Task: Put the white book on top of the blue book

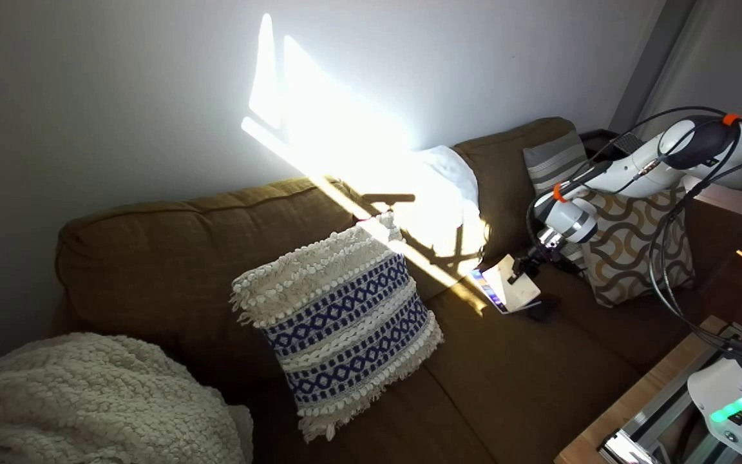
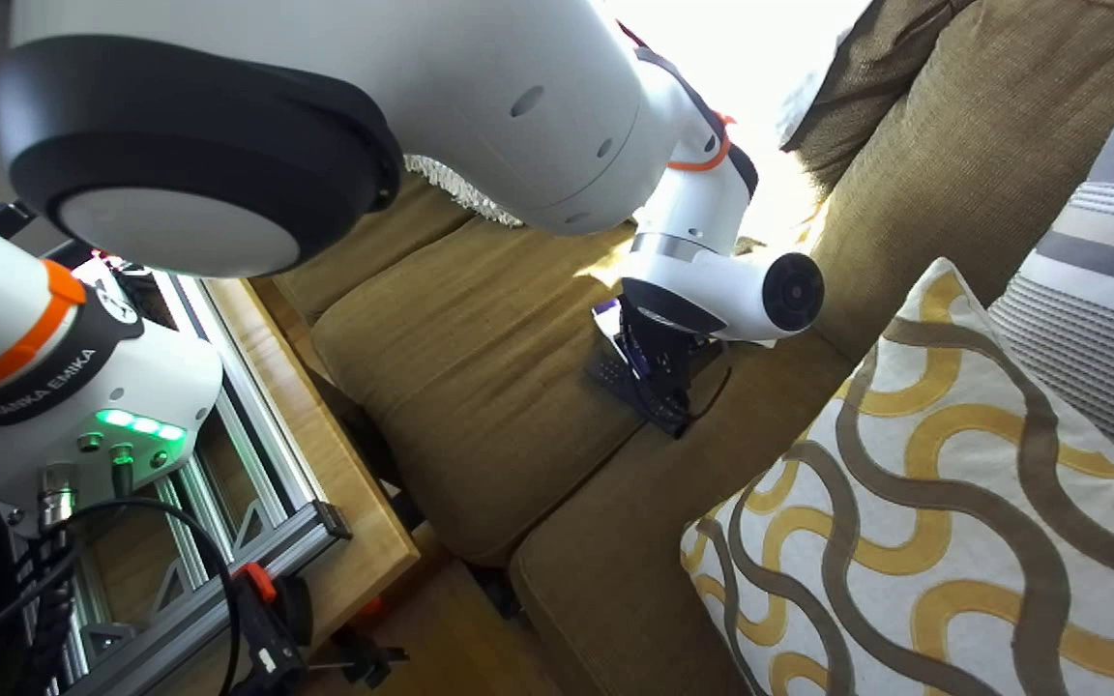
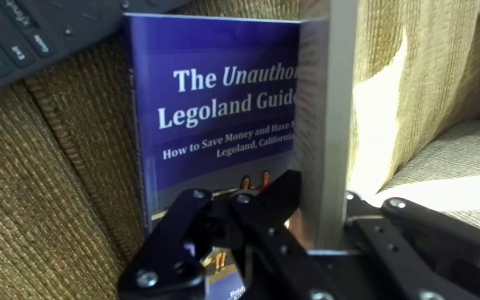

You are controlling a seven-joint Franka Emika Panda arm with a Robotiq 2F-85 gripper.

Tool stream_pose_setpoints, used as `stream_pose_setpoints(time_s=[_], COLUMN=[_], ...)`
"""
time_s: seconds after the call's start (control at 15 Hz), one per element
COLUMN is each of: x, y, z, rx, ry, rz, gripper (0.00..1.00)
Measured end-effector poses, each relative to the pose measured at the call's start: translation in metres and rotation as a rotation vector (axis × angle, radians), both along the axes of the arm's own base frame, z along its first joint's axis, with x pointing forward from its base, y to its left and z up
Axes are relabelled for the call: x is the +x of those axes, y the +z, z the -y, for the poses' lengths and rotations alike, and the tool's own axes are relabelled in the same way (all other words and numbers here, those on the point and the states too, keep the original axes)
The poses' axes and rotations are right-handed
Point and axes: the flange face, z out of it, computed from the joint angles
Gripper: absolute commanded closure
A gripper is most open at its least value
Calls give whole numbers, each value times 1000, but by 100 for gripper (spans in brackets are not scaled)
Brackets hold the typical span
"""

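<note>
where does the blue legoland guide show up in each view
In an exterior view: the blue Legoland guide lies right of centre, just below mid-height, partly hidden by the white book.
In an exterior view: seemingly the blue Legoland guide, a purple sliver just right of centre; the robot arm hides most.
In the wrist view: the blue Legoland guide, large, just left of centre, title partly behind the white book.
Shared landmark: the brown sofa.

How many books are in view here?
2. The white book is held by the gripper; the blue book lies on the sofa, partly behind the white one in the wrist view. Others may be hidden.
</note>
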Motion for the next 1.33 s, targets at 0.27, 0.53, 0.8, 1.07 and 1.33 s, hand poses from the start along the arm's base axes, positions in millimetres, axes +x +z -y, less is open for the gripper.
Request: stream_pose_setpoints(time_s=[0.27,0.53,0.8,1.07,1.33], x=[11,16,12,9,8], y=[-7,-14,-21,-24,-23], z=[0,-4,-7,-2,7], rx=[-32,-32,-18,-24,-55], ry=[-41,-43,-16,9,17], rz=[53,73,56,39,27], gripper=[97,97,61,33,3])
